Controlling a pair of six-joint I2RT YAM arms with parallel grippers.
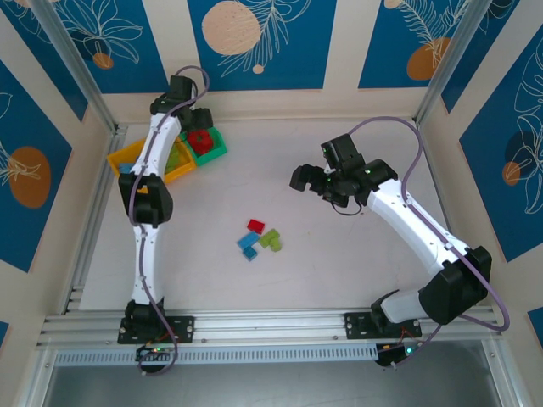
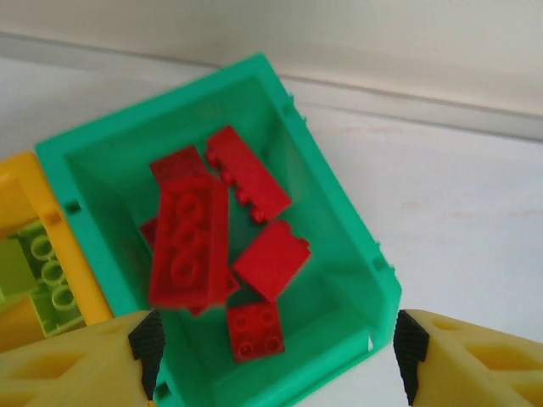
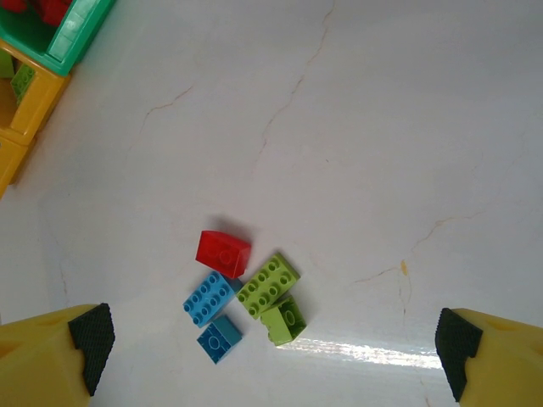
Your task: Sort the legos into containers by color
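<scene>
Our left gripper [image 2: 280, 349] hangs over the green bin [image 2: 153, 100] at the far left of the table [image 1: 339, 246]. Its fingers [image 2: 148, 343] stand wide apart, with nothing between them. Inside the green bin lie several red bricks [image 2: 270, 261]. A long red brick [image 2: 191, 242] looks blurred and larger than the others, so we cannot tell whether it rests on the pile or sits above it. Joined to the green bin on its left is a yellow bin [image 2: 24, 199] holding a lime brick [image 2: 51, 271]. In the top view a second yellow bin [image 1: 125, 158] closes the row, and the left arm partly covers all three. Our right gripper [image 3: 275, 346] hovers above the middle of the table, its jaws spread wide and empty. Below it a small cluster of bricks remains on the bare surface. A red one [image 3: 223, 252] lies at the top, a blue plate [image 3: 209, 298] and a smaller blue brick [image 3: 220, 337] are on the left, and a lime plate [image 3: 267, 282] touches a small lime brick [image 3: 284, 320] on the right. This cluster lies well apart from the bins.
</scene>
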